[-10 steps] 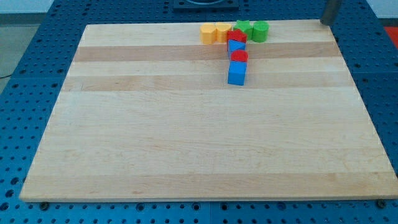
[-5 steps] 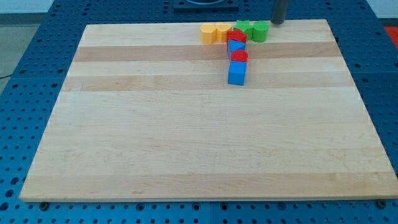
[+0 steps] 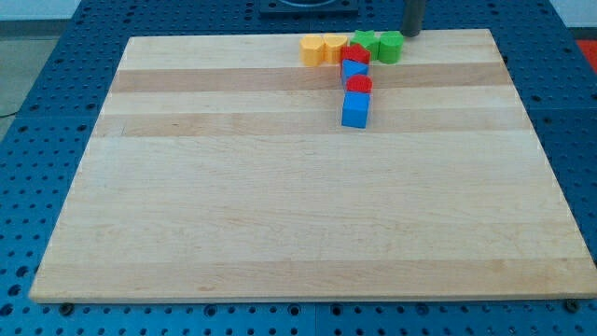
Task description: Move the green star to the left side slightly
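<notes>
Green star (image 3: 365, 41) sits at the view's top edge of the board (image 3: 280, 205), packed in a cluster: green cylinder (image 3: 391, 46) touching it on the view's right, red block (image 3: 355, 53) touching it low on the view's left, and two yellow blocks (image 3: 323, 49) further left in the same row. A blue triangle-ish block (image 3: 353, 68), a red cylinder (image 3: 359, 85) and a blue cube (image 3: 355, 110) run in a column toward the view's bottom.

My tip (image 3: 410, 34) is a bare rod, nothing to open or clamp. It hovers just beside the green cylinder, on its upper right, at the board's top edge. Cannot tell if it touches the cylinder.

Progress: push not yet done, judging by layout; star looks undisturbed in the row.

Room: tight. Star is right at the top edge, so no slack upward. Leftward path is blocked by the red and yellow blocks, which would likely get shoved along. From the right, the tip reaches the star only through the green cylinder. Rest of the board is wide open below.
</notes>
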{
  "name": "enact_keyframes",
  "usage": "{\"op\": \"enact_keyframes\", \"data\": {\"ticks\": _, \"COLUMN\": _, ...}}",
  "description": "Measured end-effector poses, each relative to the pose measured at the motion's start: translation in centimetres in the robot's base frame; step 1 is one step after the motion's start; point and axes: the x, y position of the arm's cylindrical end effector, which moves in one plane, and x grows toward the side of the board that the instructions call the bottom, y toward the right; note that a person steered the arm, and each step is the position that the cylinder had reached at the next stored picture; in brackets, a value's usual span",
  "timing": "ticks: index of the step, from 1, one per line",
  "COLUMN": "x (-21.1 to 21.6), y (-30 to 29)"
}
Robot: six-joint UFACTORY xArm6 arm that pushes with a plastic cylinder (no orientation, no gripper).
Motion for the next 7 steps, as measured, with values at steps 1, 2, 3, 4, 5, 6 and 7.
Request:
{"op": "enact_keyframes", "data": {"ticks": 1, "x": 0.0, "y": -0.9}}
{"op": "enact_keyframes", "data": {"ticks": 2, "x": 0.0, "y": -1.7}}
{"op": "enact_keyframes", "data": {"ticks": 3, "x": 0.0, "y": -3.5}}
{"op": "enact_keyframes", "data": {"ticks": 4, "x": 0.0, "y": -6.1}}
{"op": "enact_keyframes", "data": {"ticks": 5, "x": 0.2, "y": -6.4}}
{"op": "enact_keyframes", "data": {"ticks": 6, "x": 0.8, "y": -5.2}}
{"op": "enact_keyframes", "data": {"ticks": 7, "x": 1.2, "y": -3.7}}
